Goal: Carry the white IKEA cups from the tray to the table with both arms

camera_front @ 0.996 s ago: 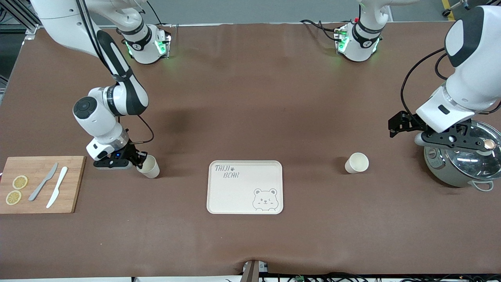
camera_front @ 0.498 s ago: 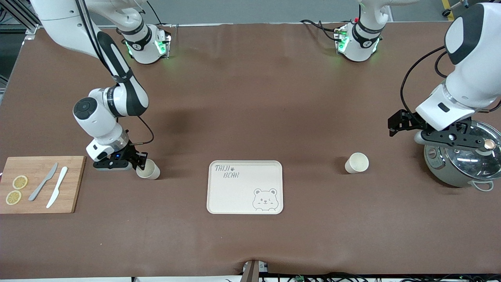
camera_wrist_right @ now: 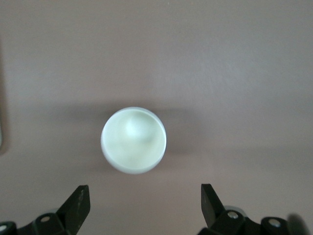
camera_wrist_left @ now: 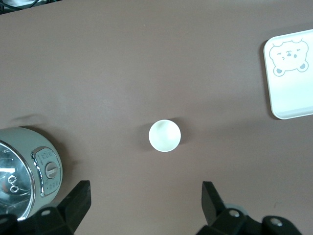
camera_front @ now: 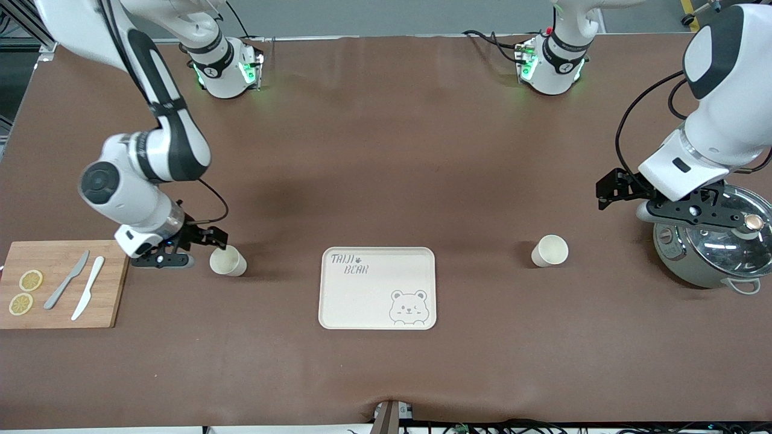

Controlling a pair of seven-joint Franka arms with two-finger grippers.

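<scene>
Right gripper [camera_front: 202, 244] wide open and empty, well above upright cup [camera_front: 227, 261] standing on table [camera_front: 386, 150] toward right arm's end, clear of empty tray [camera_front: 377, 288]; left gripper [camera_front: 609, 191] open high above table, far from other cup [camera_front: 550, 251], likewise off tray

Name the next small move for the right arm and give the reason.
Probably lift the right gripper up and away from the cup: its fingers are open, the cup stands free on the table, and the tray is bare.
</scene>
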